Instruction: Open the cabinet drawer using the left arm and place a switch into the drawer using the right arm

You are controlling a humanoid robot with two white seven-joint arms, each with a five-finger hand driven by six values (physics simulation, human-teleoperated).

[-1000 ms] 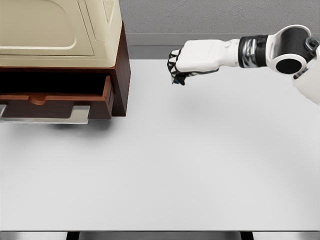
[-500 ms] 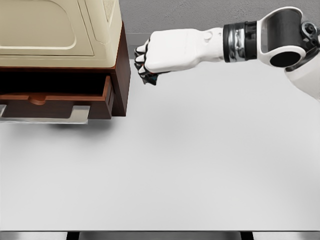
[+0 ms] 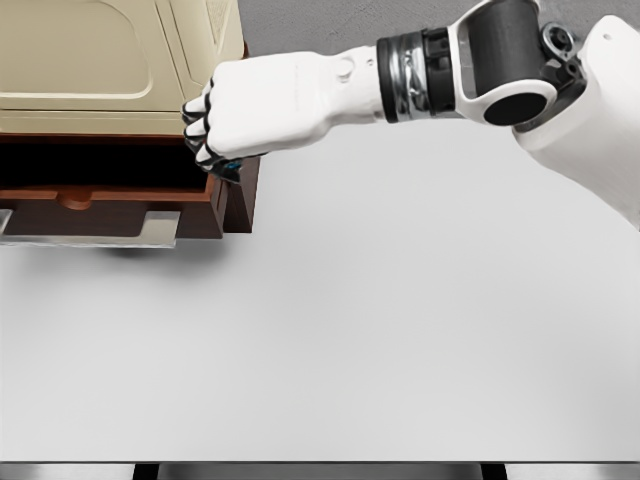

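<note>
head view | right hand [image 3: 215, 125] curled tight over a small dark thing, presumably the switch [image 3: 232, 168] (only a teal sliver shows), at the right front corner of the open drawer [image 3: 110, 195] | risk: released here, it strikes the drawer's side wall or cabinet [image 3: 245, 180] and drops onto the table [image 3: 400, 330] | left arm out of view

Right robot hand [image 3: 240, 110] over open drawer [image 3: 110, 205] corner, fingers [image 3: 205, 140] curled tight round small dark switch [image 3: 232, 166], barely visible; brown cabinet [image 3: 243, 150] with cream appliance [image 3: 110, 60] on top, white tabletop [image 3: 380, 320]
</note>
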